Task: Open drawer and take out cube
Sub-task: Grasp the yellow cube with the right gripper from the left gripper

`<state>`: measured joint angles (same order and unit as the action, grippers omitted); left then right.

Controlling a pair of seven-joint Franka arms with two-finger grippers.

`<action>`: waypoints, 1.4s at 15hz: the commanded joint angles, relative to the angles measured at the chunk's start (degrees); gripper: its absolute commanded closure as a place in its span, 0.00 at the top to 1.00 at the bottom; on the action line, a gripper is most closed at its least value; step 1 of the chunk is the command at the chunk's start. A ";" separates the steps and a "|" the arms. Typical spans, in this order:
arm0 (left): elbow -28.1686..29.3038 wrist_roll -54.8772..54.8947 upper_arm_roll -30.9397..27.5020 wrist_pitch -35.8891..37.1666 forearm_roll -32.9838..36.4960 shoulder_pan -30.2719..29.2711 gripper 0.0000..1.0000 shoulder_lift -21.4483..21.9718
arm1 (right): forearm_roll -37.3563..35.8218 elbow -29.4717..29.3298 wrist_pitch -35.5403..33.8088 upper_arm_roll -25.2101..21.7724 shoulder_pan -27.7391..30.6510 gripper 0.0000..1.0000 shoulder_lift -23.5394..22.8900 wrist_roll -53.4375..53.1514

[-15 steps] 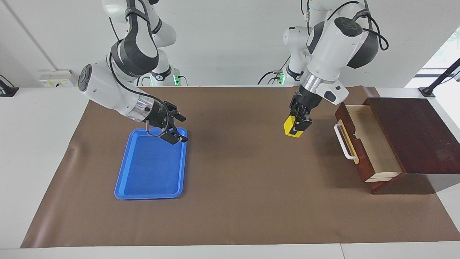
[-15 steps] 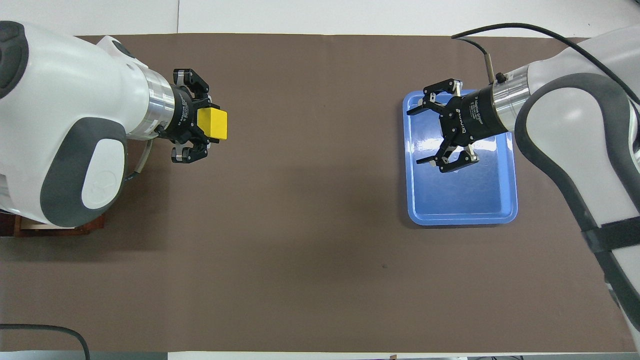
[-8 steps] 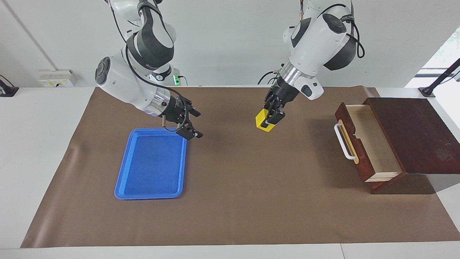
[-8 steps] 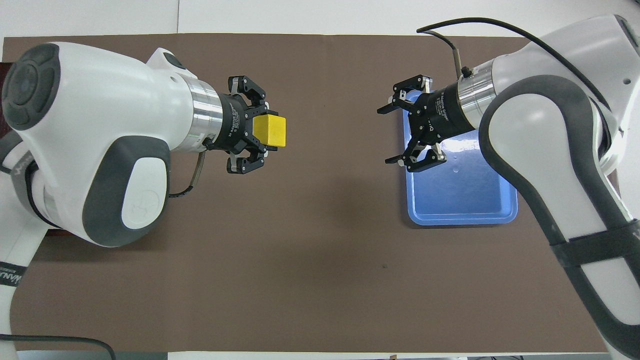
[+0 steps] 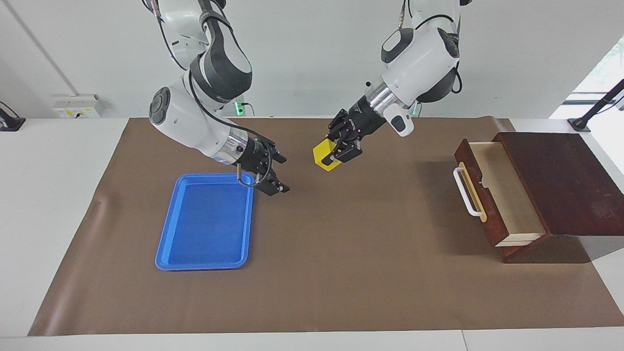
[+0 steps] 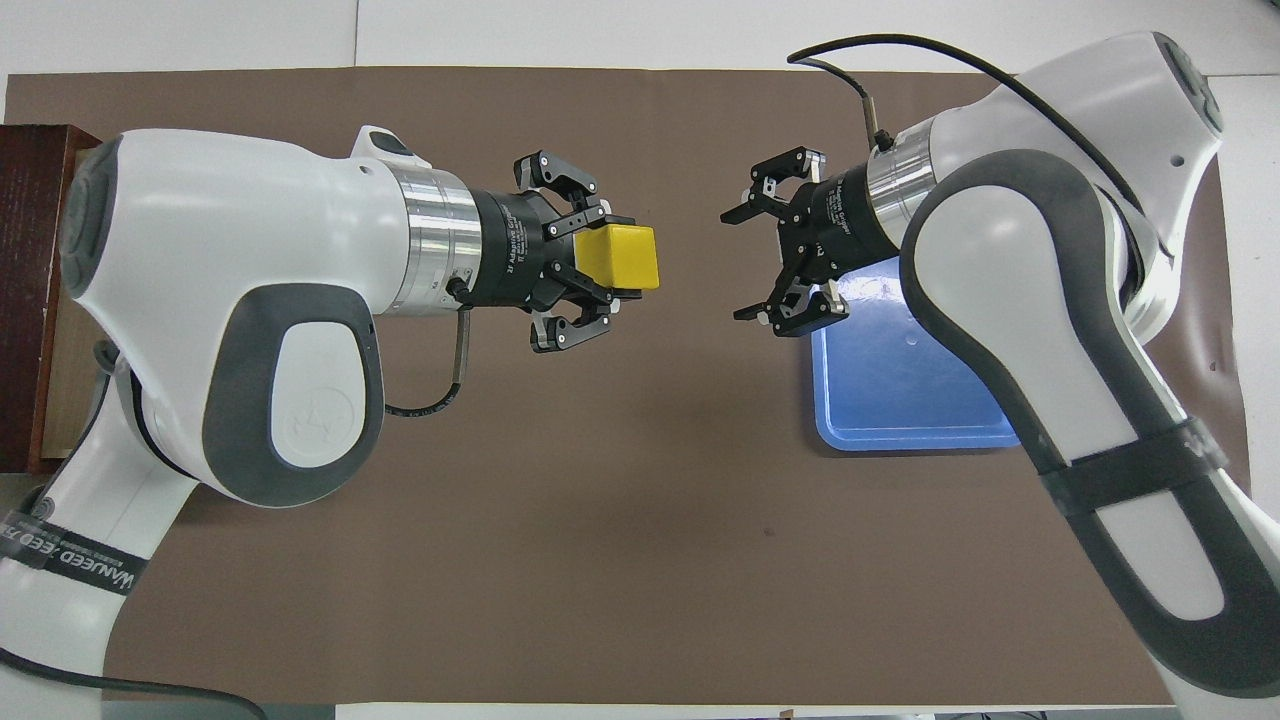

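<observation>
Brown paper covers the desk; over it the left gripper clamps its fingers on the small yellow cube, facing the right gripper, fingers spread wide.

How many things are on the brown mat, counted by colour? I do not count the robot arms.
Yellow: 1, the small yellow solid cube, held above the mat
Blue: 1, the blue plastic tray
Reddish-brown: 1, the open wooden drawer
Total: 3
</observation>
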<state>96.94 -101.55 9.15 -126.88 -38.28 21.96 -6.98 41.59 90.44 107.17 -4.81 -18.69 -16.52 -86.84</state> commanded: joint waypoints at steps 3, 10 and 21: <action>3.25 0.13 -0.54 -3.73 -5.29 1.51 0.00 0.38 | 0.78 0.09 1.63 -0.02 -0.82 0.97 -0.53 -1.40; 3.43 0.21 -0.54 -6.98 -6.89 3.61 0.00 -0.23 | 0.95 0.35 3.12 0.06 -1.88 0.97 -0.44 -2.28; 3.52 0.30 -0.62 -11.27 -6.80 4.05 0.00 -3.83 | 1.65 0.62 4.45 0.15 -3.90 0.97 -0.79 -3.86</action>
<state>99.70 -101.60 9.14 -135.27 -43.93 25.03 -10.29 41.65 91.28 110.56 -4.75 -21.94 -17.23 -89.10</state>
